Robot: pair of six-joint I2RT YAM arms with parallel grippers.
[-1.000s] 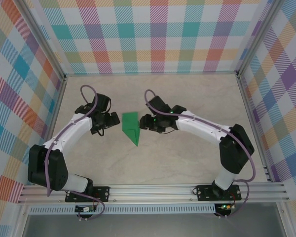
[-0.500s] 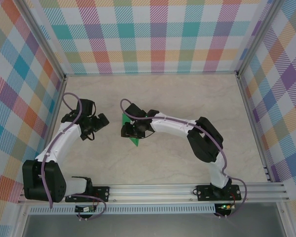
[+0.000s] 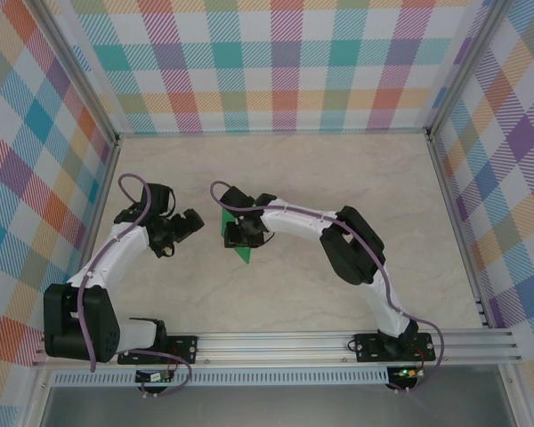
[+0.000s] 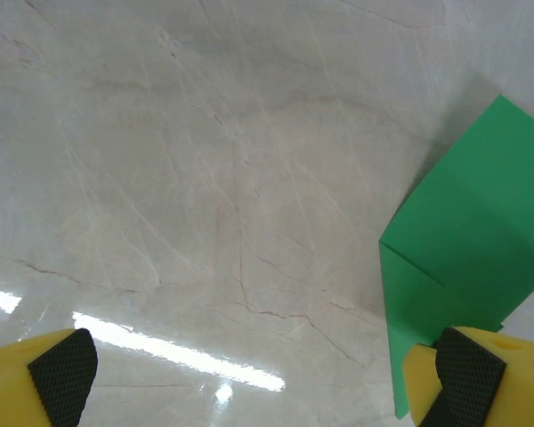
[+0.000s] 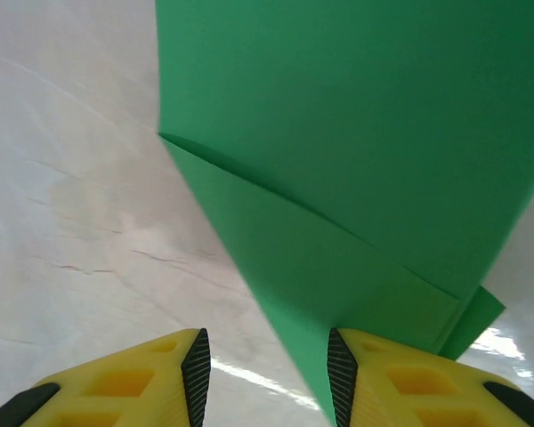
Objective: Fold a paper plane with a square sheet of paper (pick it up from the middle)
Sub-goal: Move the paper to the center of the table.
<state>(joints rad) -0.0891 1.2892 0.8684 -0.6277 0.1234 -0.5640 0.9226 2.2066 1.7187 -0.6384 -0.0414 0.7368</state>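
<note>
The square sheet of paper [image 3: 242, 253] is bright green and lies on the table folded into a narrow pointed wedge, tip toward the near edge. Its layered flaps and a diagonal crease show in the right wrist view [image 5: 356, 133]. My right gripper [image 3: 241, 233] hangs directly over it and covers its middle. Its jaws [image 5: 267, 374] stand partly apart, and the paper's left edge runs between the pads, close to the right one. My left gripper [image 3: 190, 223] is wide open a little left of the paper. In the left wrist view the gripper [image 4: 265, 378] holds nothing, and the paper [image 4: 472, 240] sits beside its right finger.
The marble-patterned tabletop [image 3: 338, 178] is walled by plaid panels at the back and both sides. An aluminium rail [image 3: 276, 342] carrying both arm bases runs along the near edge. The right arm's forearm [image 3: 303, 218] stretches leftward across the middle.
My right arm swung left and came over the paper, its jaws narrowing. My left gripper drew back to the left, away from the paper, and stayed wide open.
</note>
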